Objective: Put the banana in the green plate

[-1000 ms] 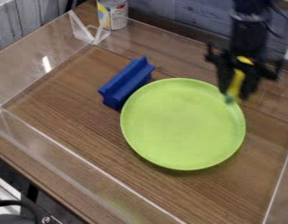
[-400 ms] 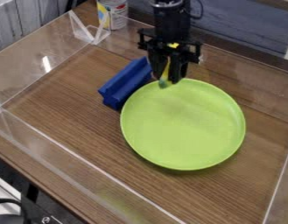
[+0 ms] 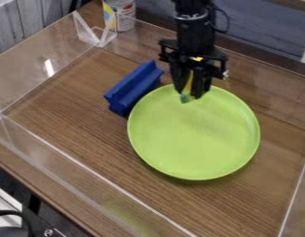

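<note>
The large lime-green plate [image 3: 192, 131] lies on the wooden table, right of centre. Above its far rim hangs my black gripper [image 3: 188, 90], pointing down, shut on the small yellow banana [image 3: 187, 86]. The banana's greenish tip pokes out below the fingers, just over the plate's back edge. Most of the banana is hidden between the fingers.
A blue rectangular block [image 3: 133, 86] lies just left of the plate's far rim, close to the gripper. Clear acrylic walls [image 3: 44, 65] ring the table. A can [image 3: 118, 13] and a clear stand [image 3: 93, 32] are at the back left.
The gripper carried the banana from the plate's right side leftwards to near the blue block, then shifted slightly right and now hangs over the plate's far rim.
</note>
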Available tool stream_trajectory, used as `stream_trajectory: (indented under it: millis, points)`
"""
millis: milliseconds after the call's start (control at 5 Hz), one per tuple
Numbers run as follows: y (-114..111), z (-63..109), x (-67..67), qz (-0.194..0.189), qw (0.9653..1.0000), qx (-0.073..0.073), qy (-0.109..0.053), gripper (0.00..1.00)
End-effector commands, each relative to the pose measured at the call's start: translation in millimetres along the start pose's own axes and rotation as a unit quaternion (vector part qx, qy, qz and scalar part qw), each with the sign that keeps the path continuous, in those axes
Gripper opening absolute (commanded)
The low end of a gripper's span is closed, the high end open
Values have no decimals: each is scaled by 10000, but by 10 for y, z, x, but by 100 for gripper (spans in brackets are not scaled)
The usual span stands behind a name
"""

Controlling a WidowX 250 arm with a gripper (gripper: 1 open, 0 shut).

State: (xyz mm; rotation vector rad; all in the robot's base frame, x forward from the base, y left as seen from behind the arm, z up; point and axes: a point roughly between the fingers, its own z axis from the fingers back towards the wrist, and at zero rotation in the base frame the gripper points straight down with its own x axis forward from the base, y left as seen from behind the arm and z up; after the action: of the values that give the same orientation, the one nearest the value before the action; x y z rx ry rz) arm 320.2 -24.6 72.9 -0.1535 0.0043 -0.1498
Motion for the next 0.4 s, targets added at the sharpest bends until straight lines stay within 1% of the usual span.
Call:
stream_trajectory:
  millis: [0, 200]
  points:
    - [-106, 49, 84, -94, 9997, 25, -210, 0]
    - [-149, -37, 98, -141, 9998, 31, -166, 0]
